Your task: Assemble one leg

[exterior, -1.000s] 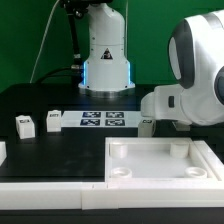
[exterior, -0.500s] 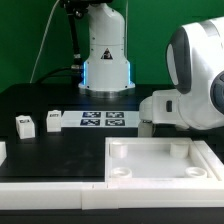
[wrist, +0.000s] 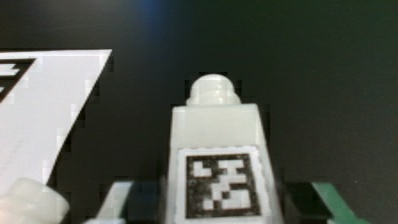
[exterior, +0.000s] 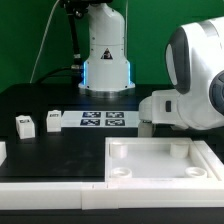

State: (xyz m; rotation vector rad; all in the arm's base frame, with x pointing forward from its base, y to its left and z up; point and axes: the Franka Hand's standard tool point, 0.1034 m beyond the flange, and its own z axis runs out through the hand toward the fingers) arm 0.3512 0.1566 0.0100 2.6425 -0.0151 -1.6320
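In the wrist view a leg (wrist: 217, 140), a small white block with a rounded peg on its far end and a black-and-white tag on its upper face, lies on the black table between my fingers. My gripper (wrist: 221, 203) is closed on the leg. In the exterior view the arm's white body hides the gripper, and only a bit of this leg (exterior: 146, 124) shows beside it. Two more legs (exterior: 25, 125) (exterior: 53, 121) stand at the exterior view's left.
The marker board (exterior: 101, 121) lies mid-table and also shows in the wrist view (wrist: 54, 110), next to the leg. The large white tray-like part (exterior: 160, 160) with corner sockets lies in front. The robot base (exterior: 105, 55) stands behind. A white part (exterior: 2, 150) sits at the left edge.
The arm shifted very slightly at first and has held still since. The legs and the tray-like part have not moved.
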